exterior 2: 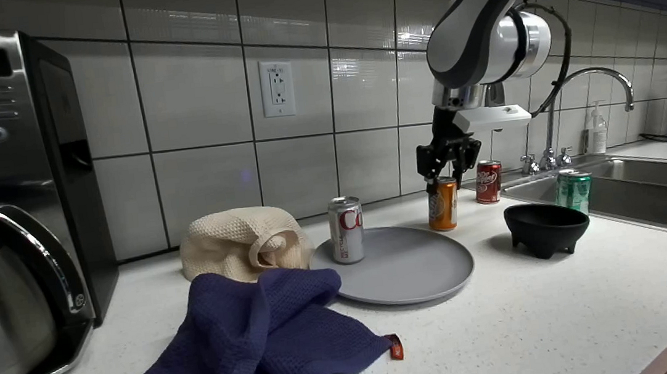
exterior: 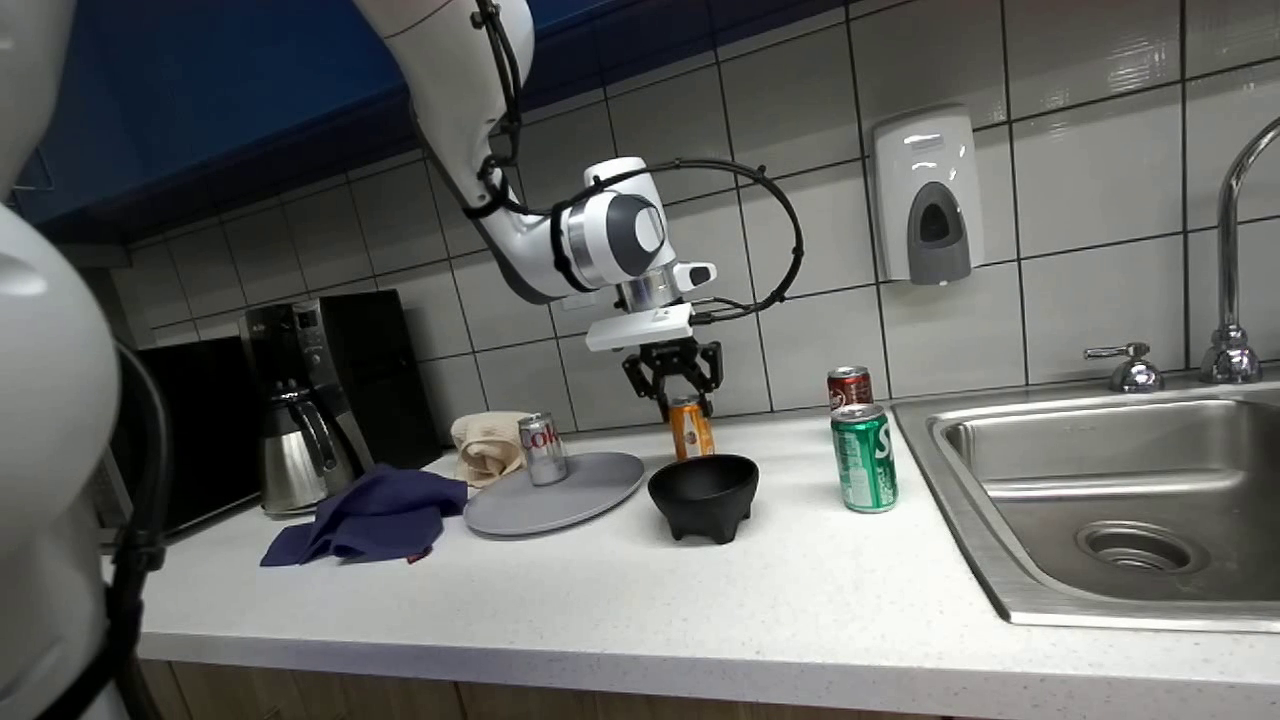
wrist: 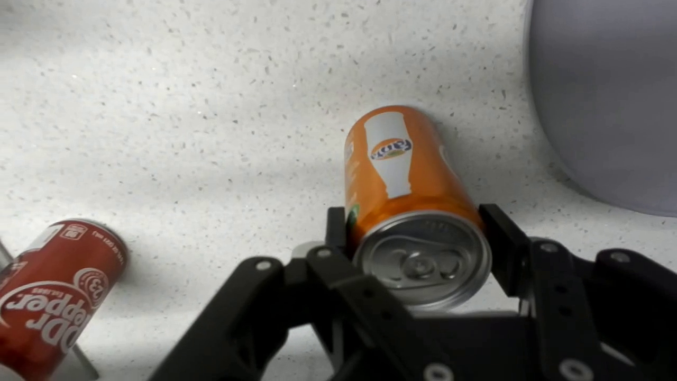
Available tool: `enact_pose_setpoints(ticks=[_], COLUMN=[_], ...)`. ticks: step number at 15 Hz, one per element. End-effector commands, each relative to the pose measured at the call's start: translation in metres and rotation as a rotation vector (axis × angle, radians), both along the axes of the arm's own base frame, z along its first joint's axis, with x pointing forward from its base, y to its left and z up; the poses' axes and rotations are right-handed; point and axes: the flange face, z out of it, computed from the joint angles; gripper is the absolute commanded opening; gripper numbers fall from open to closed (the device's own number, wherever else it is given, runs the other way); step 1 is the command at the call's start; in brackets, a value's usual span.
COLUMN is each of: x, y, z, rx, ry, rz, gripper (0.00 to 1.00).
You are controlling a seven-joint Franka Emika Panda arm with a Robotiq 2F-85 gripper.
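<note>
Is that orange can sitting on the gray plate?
No, in the wrist view a strip of white counter shows between the orange can and the gray plate.

In both exterior views, the gripper (exterior: 686, 409) hides a bit of the orange can (exterior: 692, 434). In an exterior view, the green can (exterior: 866, 462) hides the bottom of the red can (exterior: 849, 386). In an exterior view, the coffee pot (exterior 2: 0, 315) is cut off on the left. In the wrist view, the gray plate (wrist: 608, 106) runs off the edge.
</note>
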Motion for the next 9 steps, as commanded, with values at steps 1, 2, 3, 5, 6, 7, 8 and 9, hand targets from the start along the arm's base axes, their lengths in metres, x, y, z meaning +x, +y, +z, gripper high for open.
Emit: enact_pose_setpoints(ticks=[1, 2, 3, 5, 6, 7, 8, 9], x=[0.001, 0.002, 0.003, 0.007, 0.008, 0.010, 0.013, 0.015], y=[-0.001, 0.001, 0.002, 0.008, 0.012, 0.016, 0.020, 0.025], z=[0.022, 0.025, 0.028, 0.033, 0.036, 0.039, 0.041, 0.043], rx=[-0.014, -0.016, -0.018, -0.022, -0.021, -0.022, -0.021, -0.022], ry=[-0.024, -0.031, -0.037, -0.047, -0.052, -0.058, -0.062, -0.066], rz=[-0.012, -0.015, -0.017, -0.021, -0.022, -0.027, -0.031, -0.035], gripper=[0.38, 0.38, 0.38, 0.38, 0.38, 0.38, 0.38, 0.38])
